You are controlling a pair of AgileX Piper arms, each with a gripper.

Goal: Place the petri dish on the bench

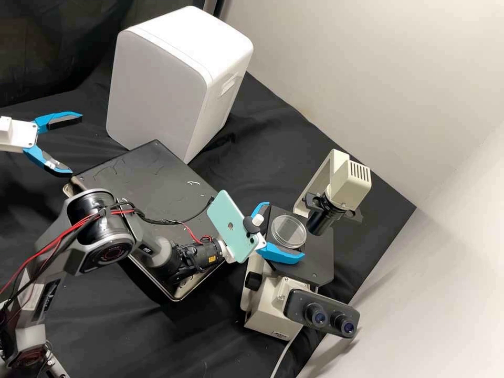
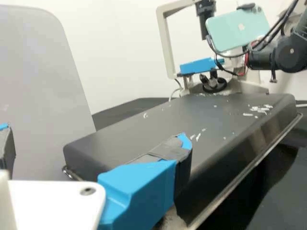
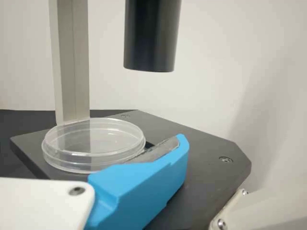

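A clear petri dish [image 1: 287, 231] [image 3: 93, 141] lies on the black stage [image 1: 315, 260] of a microscope, under its dark lens barrel [image 3: 152, 33]. My right gripper [image 1: 282, 232] stands open at stage level, one blue finger on each side of the dish. The near finger [image 3: 144, 187] sits right at the dish's rim; I cannot tell whether it touches. My left gripper [image 1: 73, 143] [image 2: 93, 136] hangs open and holds nothing at the bench's far left, beside the black slab [image 2: 192, 129].
A white box-shaped appliance [image 1: 176, 73] stands at the back. A black slab on a metal tray [image 1: 142, 178] lies mid-bench. The microscope's eyepieces [image 1: 328, 317] point to the front. Black cloth [image 1: 262, 142] covers the bench; a white wall borders it on the right.
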